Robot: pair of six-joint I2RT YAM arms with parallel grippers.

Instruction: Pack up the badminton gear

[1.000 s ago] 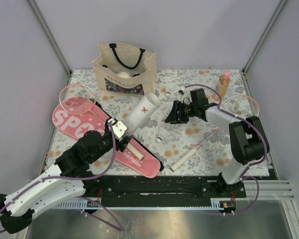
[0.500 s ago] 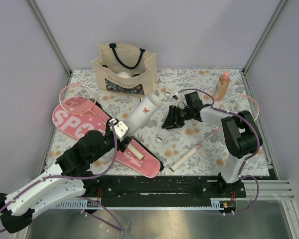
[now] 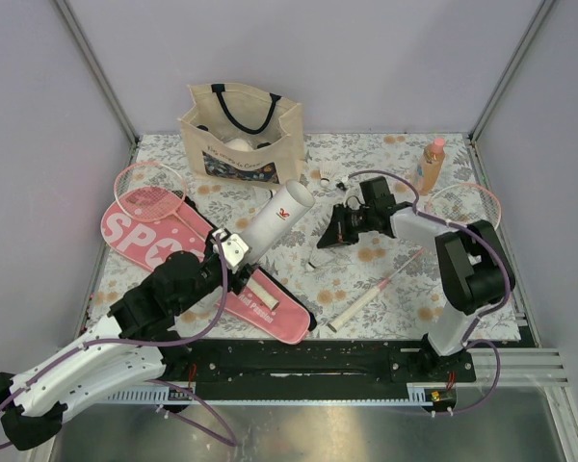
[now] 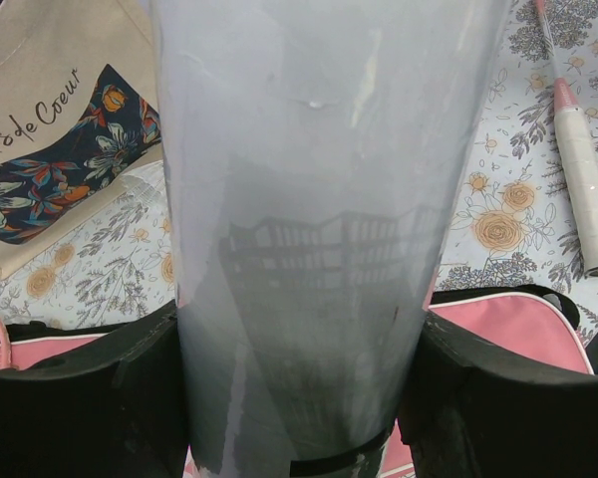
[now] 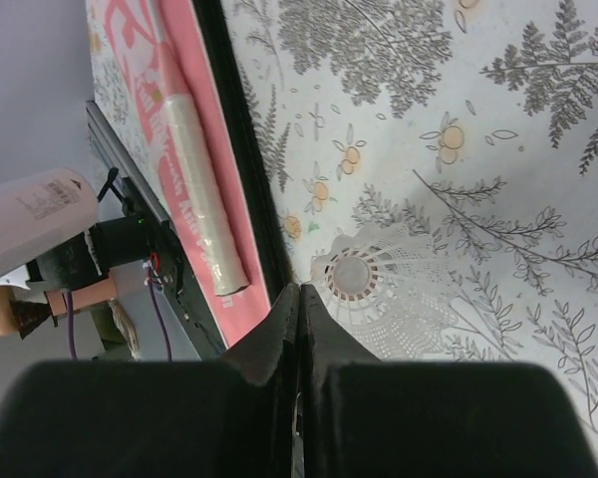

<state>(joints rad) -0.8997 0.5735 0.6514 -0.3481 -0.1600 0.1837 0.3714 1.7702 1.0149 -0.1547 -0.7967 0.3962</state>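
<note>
My left gripper point(image 3: 233, 254) is shut on the long white tube point(image 3: 275, 217), which slants up over the pink SPORT case point(image 3: 140, 231). In the left wrist view the tube point(image 4: 309, 219) fills the frame between both fingers point(image 4: 80, 398). My right gripper point(image 5: 299, 289) is shut, tips pinching the thin skirt edge of a white shuttlecock. The shuttlecock point(image 5: 354, 276) is just right of the tips, touching the right finger. From above the right gripper point(image 3: 325, 241) holds that shuttlecock point(image 3: 315, 260). One pink-rimmed racket point(image 3: 149, 192) lies on the case; another racket point(image 3: 467, 202) lies at the right.
The beige tote point(image 3: 243, 135) stands at the back, with another shuttlecock point(image 3: 326, 174) beside it. An orange bottle point(image 3: 432, 164) stands at the back right. The right racket's white handle point(image 3: 361, 306) points toward the near table edge. Grey walls close three sides.
My right gripper moved left and down to the shuttlecock, then closed its jaws on its skirt. The left arm and the tube have stayed still.
</note>
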